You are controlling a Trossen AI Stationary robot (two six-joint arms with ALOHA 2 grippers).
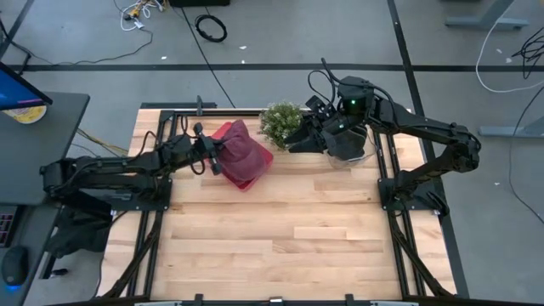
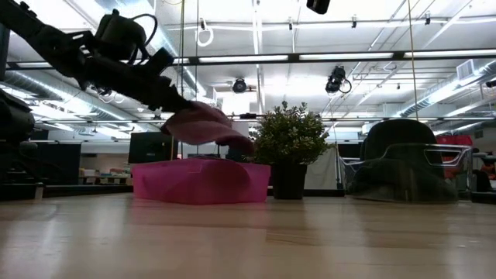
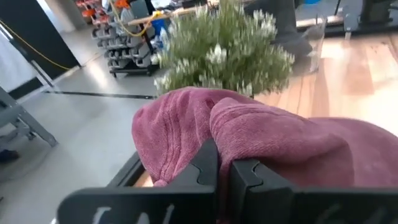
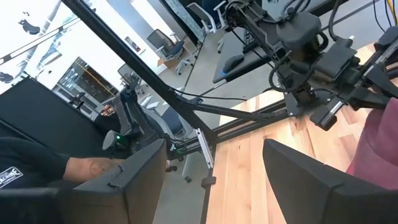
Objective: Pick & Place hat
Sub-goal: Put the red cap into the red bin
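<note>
A maroon cloth hat (image 1: 242, 146) hangs from my left gripper (image 1: 216, 158) over a pink box (image 1: 255, 170) that stands at the far middle of the table. In the low view the hat (image 2: 205, 124) is partly above the box (image 2: 201, 182). My left gripper (image 3: 222, 169) is shut on the hat. My right gripper (image 1: 296, 141) is open and empty, to the right of the hat and in front of the potted plant; its two fingers stand wide apart in the right wrist view (image 4: 211, 180). My left gripper pinches a bunched fold of the hat's cloth (image 3: 214, 127) between its two fingers, at the hat's left side. The fingers come from the table's left, slanting down. The hat droops past the fingers toward the right, and in the low view its low end (image 2: 239, 143) is below the box top, inside the box.
A small bushy plant (image 1: 283, 121) in a black pot (image 2: 288, 180) stands just right of the box at the far edge. A clear container (image 2: 403, 167) sits by the right arm's base. The near half of the wooden table (image 1: 280, 246) shows bare boards.
</note>
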